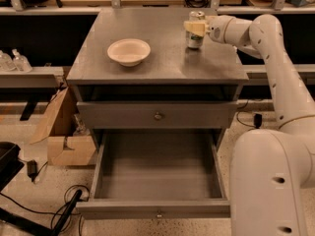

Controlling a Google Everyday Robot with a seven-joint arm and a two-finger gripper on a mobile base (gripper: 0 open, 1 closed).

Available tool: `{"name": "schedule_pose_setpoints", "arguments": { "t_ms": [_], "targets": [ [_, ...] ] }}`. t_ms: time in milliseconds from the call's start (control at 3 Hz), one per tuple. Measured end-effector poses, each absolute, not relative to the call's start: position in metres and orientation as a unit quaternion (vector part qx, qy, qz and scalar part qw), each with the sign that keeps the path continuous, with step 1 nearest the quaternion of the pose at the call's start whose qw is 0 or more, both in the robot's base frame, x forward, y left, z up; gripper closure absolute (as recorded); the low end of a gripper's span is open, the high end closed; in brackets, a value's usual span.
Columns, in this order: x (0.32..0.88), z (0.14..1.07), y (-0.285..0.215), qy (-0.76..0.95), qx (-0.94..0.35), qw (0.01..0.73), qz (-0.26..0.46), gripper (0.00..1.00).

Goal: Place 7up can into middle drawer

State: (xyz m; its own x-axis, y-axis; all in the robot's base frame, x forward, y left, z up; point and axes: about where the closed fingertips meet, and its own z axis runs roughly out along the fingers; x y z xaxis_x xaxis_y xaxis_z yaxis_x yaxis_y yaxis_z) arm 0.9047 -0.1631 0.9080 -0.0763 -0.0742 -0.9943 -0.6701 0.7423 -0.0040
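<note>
The 7up can (195, 37), slim with a silver top and green print, stands upright at the back right of the grey cabinet top (162, 58). My gripper (196, 27) reaches in from the right and is closing on the can's upper part, with a cream finger (194, 27) across its front. The can's base is on the cabinet top. The middle drawer (157, 168) is pulled out wide open below, and its plain grey floor is bare. Its front panel with a small knob (158, 213) faces me.
A cream round bowl (129, 51) sits on the cabinet top, left of the can. The upper drawer front with a round knob (158, 115) is closed. A cardboard box (64, 136) stands on the floor to the left. My white arm and base (273, 181) fill the right side.
</note>
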Motion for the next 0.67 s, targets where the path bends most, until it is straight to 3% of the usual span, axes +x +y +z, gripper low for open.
{"name": "schedule_pose_setpoints", "arguments": {
  "t_ms": [333, 667],
  "targets": [
    [0.883, 0.935, -0.162, 0.684, -0.279, 0.641, 0.211, 0.91],
    [0.842, 0.977, -0.168, 0.667, -0.28, 0.663, 0.192, 1.0]
  ]
}}
